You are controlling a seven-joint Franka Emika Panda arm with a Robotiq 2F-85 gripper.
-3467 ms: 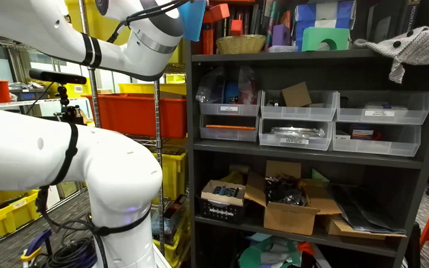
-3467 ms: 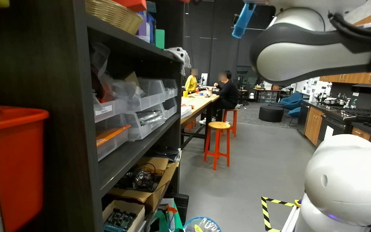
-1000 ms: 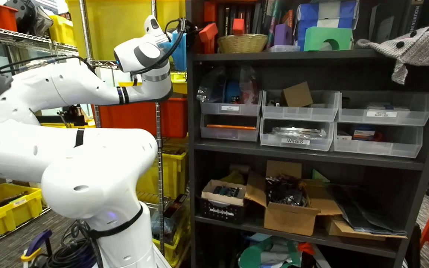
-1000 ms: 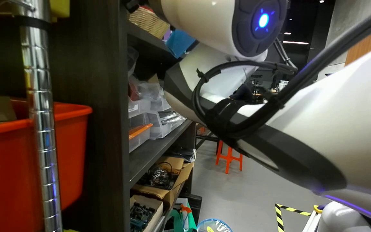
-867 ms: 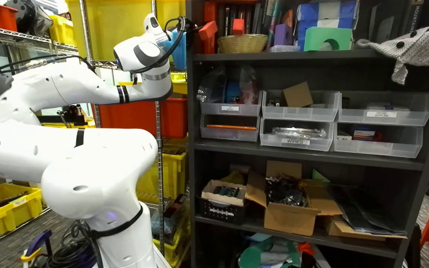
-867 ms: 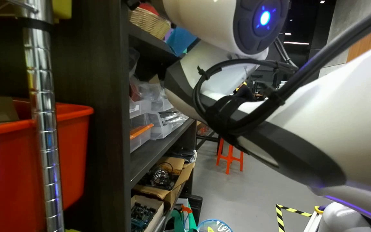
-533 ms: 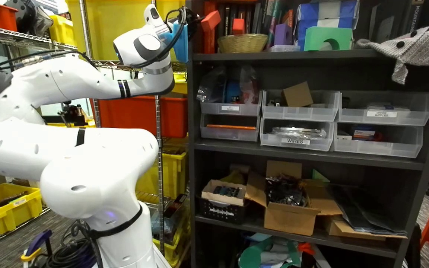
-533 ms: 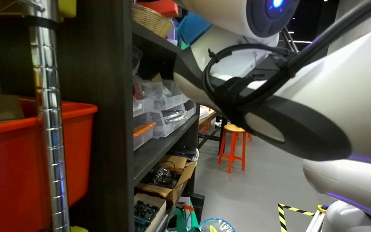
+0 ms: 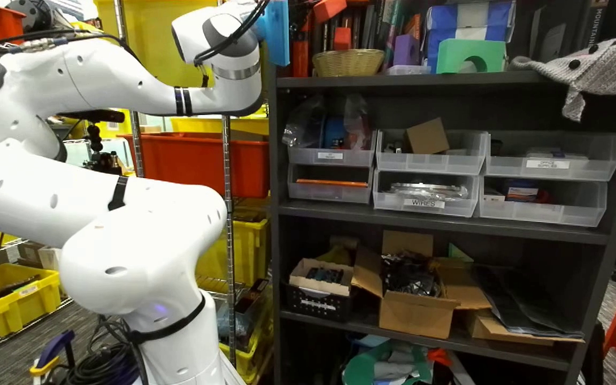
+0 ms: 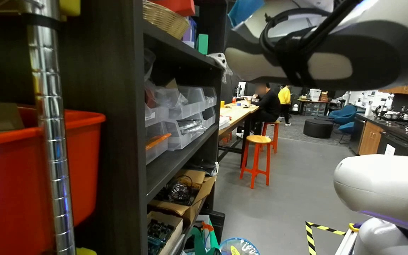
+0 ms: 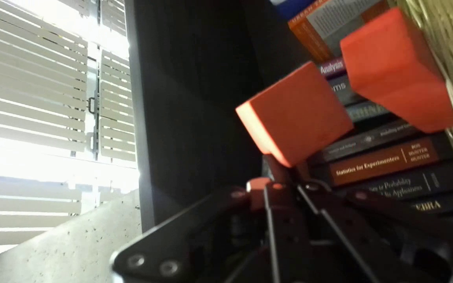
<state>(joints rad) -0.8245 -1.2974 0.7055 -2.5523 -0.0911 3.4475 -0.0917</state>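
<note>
Tool (image 11: 289,175) high, wrist (image 9: 237,83) crooked upward

A dark bookcase (image 9: 340,212) holds six clear bins (image 9: 546,213) in two rows, one labelled WIRES, above an open box (image 9: 415,315). Higher up, a grey knitted toy (image 9: 605,68) droops off a shelf (image 9: 367,82) near a green block (image 9: 448,59). Further off, a person in black (image 10: 269,104) sits at a desk (image 10: 239,114) beyond a red-legged stool (image 10: 258,139).
</note>
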